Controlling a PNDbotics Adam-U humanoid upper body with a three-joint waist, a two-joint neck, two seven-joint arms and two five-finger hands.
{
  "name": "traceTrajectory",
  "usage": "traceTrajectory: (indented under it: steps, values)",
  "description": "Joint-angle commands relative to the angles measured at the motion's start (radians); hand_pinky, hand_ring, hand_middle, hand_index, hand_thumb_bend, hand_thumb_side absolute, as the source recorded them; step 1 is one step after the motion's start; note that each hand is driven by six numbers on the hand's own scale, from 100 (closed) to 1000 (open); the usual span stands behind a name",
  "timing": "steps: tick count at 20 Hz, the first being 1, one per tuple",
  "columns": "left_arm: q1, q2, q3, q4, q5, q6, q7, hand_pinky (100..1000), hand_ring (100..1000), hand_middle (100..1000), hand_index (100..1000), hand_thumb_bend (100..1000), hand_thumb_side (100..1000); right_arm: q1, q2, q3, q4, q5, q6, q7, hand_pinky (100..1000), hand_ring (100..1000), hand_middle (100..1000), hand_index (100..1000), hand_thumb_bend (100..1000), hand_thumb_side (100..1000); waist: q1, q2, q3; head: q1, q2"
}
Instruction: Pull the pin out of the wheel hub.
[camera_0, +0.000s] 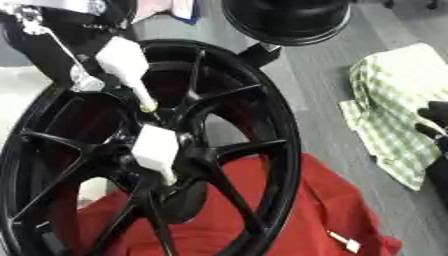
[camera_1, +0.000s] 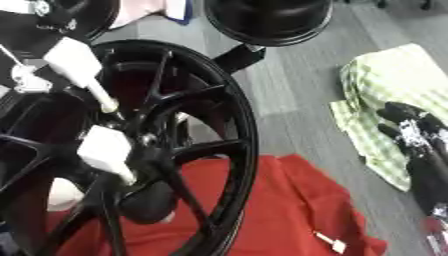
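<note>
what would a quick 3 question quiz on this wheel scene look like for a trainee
1. True or false: the black wheel stands partly over the red cloth.
2. Which hand reaches toward the hub?
A. left hand
B. right hand
C. neither
3. Fill in: the checked cloth on the floor is white and ____.

Key
1. True.
2. A: the left hand comes in from the upper left, its whitish fingers still short of the hub; the right hand sits idle at the right edge over the checked cloth.
3. Green.
</note>
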Motion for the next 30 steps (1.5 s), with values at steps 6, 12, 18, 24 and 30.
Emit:
traceTrajectory:
  steps: [6,12,18,24,30]
  values:
    - [0.043,0.152,0.208,-0.046,0.085,0.024,0.09,615,467,239,337,100,117,0.008,-0.019,-0.024,-0.018,-0.002,-0.014,-0.013,886,904,691,748,100,552,-0.014,-0.03,0.029,-0.021,0.005]
    - [0.285,0.3,0.379,-0.057,0.119,0.039,0.239,614,463,234,336,100,123,0.01,-0.014,-0.034,-0.018,-0.001,-0.024,-0.022,886,905,692,748,100,550,-0.024,-0.029,0.049,-0.035,0.007]
    - [0.533,0.338,0.496,-0.032,0.115,0.05,0.354,616,465,236,340,100,123,0.008,-0.003,-0.042,-0.018,-0.004,-0.032,-0.031,885,905,692,748,100,546,-0.042,-0.025,0.061,-0.042,0.006]
    - [0.668,0.291,0.489,-0.082,0.057,0.057,0.383,616,474,247,351,100,112,-0.001,0.007,-0.042,-0.018,-0.012,-0.04,-0.031,885,905,693,748,100,545,-0.058,-0.02,0.053,-0.024,0.004]
    - [0.767,0.209,0.47,-0.131,-0.051,0.079,0.409,625,484,269,383,100,126,-0.009,0.019,-0.044,-0.018,-0.019,-0.041,-0.033,885,905,693,748,100,546,-0.065,-0.013,0.044,-0.014,-0.001]
